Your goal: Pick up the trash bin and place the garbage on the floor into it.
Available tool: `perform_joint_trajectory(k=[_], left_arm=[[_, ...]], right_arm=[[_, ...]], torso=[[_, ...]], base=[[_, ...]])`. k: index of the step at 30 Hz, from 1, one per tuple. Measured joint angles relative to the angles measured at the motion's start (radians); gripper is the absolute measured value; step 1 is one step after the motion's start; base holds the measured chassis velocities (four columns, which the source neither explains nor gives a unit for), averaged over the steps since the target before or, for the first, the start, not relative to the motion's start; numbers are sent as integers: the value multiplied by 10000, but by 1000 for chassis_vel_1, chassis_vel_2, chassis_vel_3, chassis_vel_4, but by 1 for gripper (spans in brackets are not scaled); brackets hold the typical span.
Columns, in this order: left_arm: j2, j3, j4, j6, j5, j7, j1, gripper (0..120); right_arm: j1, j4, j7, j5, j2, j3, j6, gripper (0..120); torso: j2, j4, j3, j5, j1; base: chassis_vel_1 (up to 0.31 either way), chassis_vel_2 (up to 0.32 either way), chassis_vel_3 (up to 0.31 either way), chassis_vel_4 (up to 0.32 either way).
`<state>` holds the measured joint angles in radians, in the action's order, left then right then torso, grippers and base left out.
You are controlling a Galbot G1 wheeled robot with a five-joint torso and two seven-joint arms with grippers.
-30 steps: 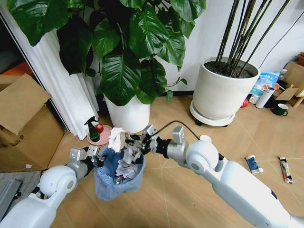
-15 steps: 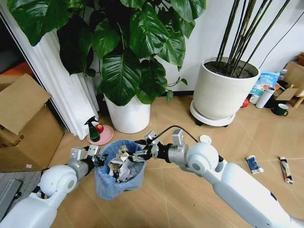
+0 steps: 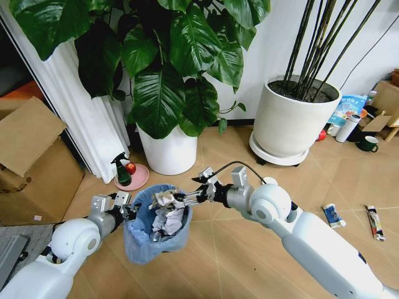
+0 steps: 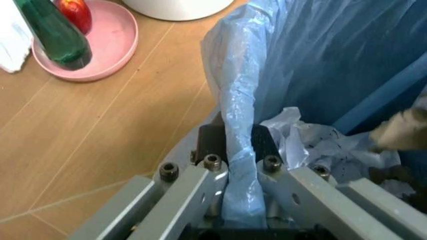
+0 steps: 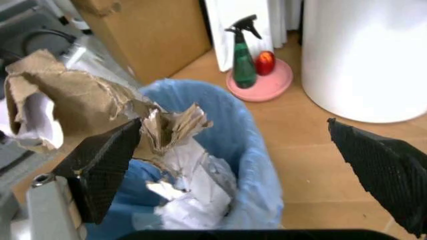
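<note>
Trash bin (image 3: 156,219) standing on the floor (image 3: 237,249), left gripper (image 4: 239,150) clamped on its bagged rim.
Right gripper (image 3: 190,197) over the bin mouth, jaws spread; brown paper scrap (image 5: 73,100) clings to one finger. White plant pot (image 3: 167,151) and pink dish (image 3: 134,179) stand behind.

Glossy white rounded arm shells are joined to silver-grey metal wrists; a thin black cable (image 3: 232,167) is looped over the right wrist, and hex screws (image 4: 213,161) are set in the grey left gripper (image 4: 235,145) frame.
</note>
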<state>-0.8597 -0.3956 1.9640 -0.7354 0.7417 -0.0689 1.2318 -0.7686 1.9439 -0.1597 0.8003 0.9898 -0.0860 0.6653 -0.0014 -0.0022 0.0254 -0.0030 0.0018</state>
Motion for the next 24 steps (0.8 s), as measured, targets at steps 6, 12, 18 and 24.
perform_joint_trajectory(k=[6,12,18,24], left_arm=[[3,33,34,0,2,-12,-8,0],[58,-59,54,0,6,-14,76,0],[17,0,56,0,1,-8,55,0],[59,-46,63,0,2,23,86,0]], right_arm=[[-158,-114,6,-167,-34,81,-10,100],[-341,-87,-20,-225,-238,581,-67,100],[-376,-32,-59,-221,-333,965,-92,100],[-385,-42,-116,-258,-310,946,-155,100]], torso=[[0,0,0,0,0],[0,-1,0,0,0],[0,0,0,-1,0],[0,0,0,-1,0]], base=[[0,0,0,0],[0,0,0,0],[0,0,0,0],[0,0,0,0]])
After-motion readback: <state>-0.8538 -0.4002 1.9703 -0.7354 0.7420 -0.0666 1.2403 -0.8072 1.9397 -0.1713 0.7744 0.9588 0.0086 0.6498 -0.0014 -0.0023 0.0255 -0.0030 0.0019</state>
